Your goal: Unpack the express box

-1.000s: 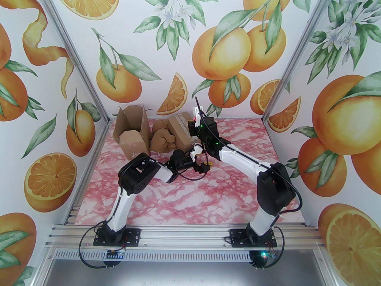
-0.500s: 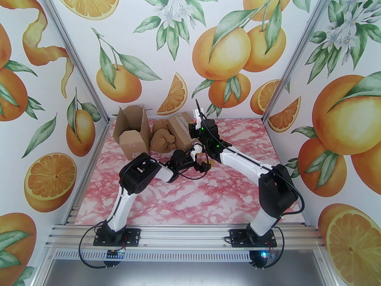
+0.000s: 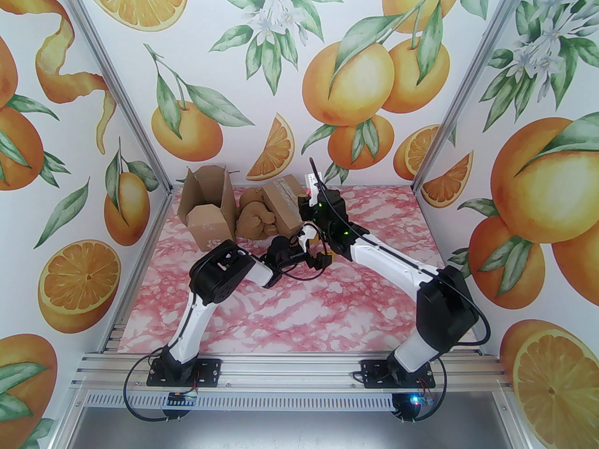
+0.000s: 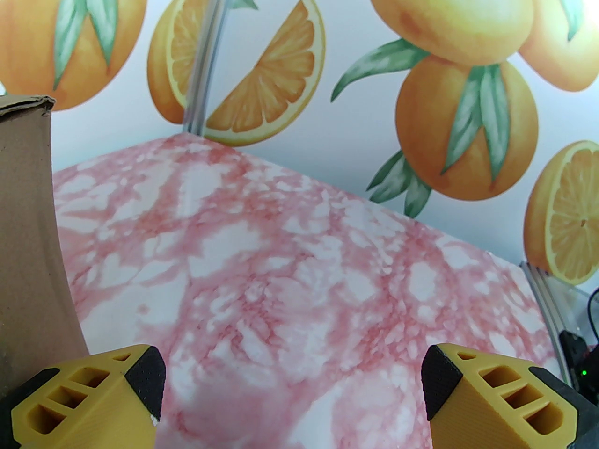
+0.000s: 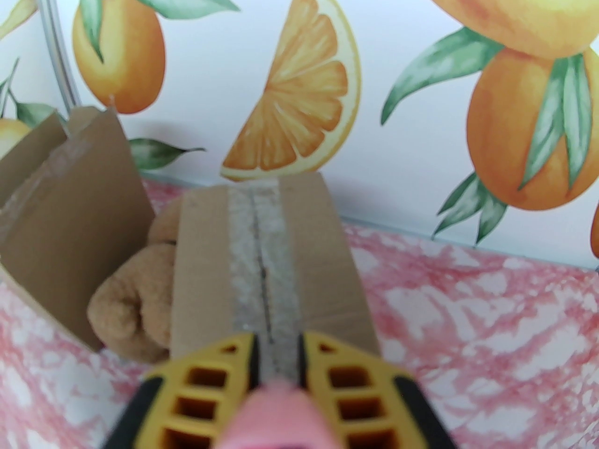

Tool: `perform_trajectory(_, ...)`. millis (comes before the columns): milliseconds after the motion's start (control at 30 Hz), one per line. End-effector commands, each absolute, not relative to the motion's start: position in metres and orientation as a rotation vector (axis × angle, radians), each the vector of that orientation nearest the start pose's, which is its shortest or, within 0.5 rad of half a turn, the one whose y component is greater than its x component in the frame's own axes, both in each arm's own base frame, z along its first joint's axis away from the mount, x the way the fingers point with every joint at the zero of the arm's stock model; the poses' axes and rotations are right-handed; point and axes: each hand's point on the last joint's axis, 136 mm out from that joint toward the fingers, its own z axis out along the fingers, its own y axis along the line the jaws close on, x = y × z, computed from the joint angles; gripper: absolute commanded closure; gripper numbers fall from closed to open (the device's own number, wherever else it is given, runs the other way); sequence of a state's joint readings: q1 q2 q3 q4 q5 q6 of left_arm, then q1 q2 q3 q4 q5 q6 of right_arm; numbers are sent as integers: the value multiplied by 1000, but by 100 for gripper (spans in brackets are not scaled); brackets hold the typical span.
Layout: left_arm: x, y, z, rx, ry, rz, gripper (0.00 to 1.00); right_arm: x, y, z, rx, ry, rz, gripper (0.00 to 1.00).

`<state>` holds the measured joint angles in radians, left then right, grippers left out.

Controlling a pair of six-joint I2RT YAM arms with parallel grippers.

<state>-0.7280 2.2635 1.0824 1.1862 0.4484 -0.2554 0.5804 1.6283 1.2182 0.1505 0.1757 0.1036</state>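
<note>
Left gripper hangs low over the middle of the pink marbled table, jaws spread wide and holding nothing. In its wrist view the black-padded fingers frame bare tabletop, and a plain cardboard face rises just beside the left finger.

At the far left corner of the table stands an opened brown cardboard box, its tall flaps upright and strips of old tape on them. What it holds cannot be told from these views. Just to its right a tan plush toy lies on the table, outside both boxes and pressed between them; the right wrist view shows its rounded, fuzzy limb against the next box's side.

That next box is the sealed brown cardboard box, near the middle of the far edge. Its flaps are closed, and a band of clear tape covers the centre seam. Its long axis runs from the far edge toward the near edge, and the seam follows that axis, pointing straight away from the right wrist camera toward the far wall.

Right gripper sits at the near end of this box. Its yellow fingers are drawn narrow, pinching a pink object that is too blurred to identify, with the fingertips lined up over the near end of the taped seam.
</note>
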Motion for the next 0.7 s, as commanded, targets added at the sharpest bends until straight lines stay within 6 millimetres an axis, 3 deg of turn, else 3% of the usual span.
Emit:
perform_trajectory(0, 409, -414, 131, 619, 1470, -1031, 5, 432, 252, 259, -322, 1891, 303, 100)
perform_trajectory(267, 406, -415, 136, 633, 1460, -1047, 5, 428, 245, 284, -295, 1861, 302, 100)
perform_trajectory(467, 382, -414, 149, 711, 1427, -1090, 6, 441, 232, 325, -206, 1807, 322, 100)
perform_trajectory(667, 347, -422, 173, 860, 1379, -1107, 6, 442, 219, 364, -146, 1738, 350, 100)
